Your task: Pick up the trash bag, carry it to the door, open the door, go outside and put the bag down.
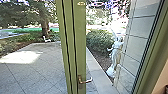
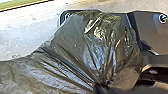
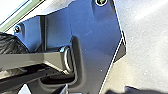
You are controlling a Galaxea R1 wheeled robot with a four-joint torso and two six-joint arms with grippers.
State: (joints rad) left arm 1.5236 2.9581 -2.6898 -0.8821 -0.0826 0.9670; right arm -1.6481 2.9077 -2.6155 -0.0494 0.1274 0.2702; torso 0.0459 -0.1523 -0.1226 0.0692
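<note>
Head view: on the door (image 1: pixel 79 37), the handle (image 1: pixel 85 80) is pointed rightward, nearly level. The bunched bag (image 2: pixel 82 47) is kept on the door's near side, nearer the left pincer than the right pincer; whether either is closed cannot be told.

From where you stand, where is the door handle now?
The door handle is in the head view, low and near the middle, on the green upright, with the white statue farther off to its right.

a bright patch of sunlight (image 1: pixel 22 57) lies on the jointed grey paving (image 1: pixel 37 78); beyond it stands a tree (image 1: pixel 45 26). a leafy bush (image 1: pixel 100 40) grows near a pale statue (image 1: pixel 115 52), beside a panelled wall (image 1: pixel 138 28).
</note>
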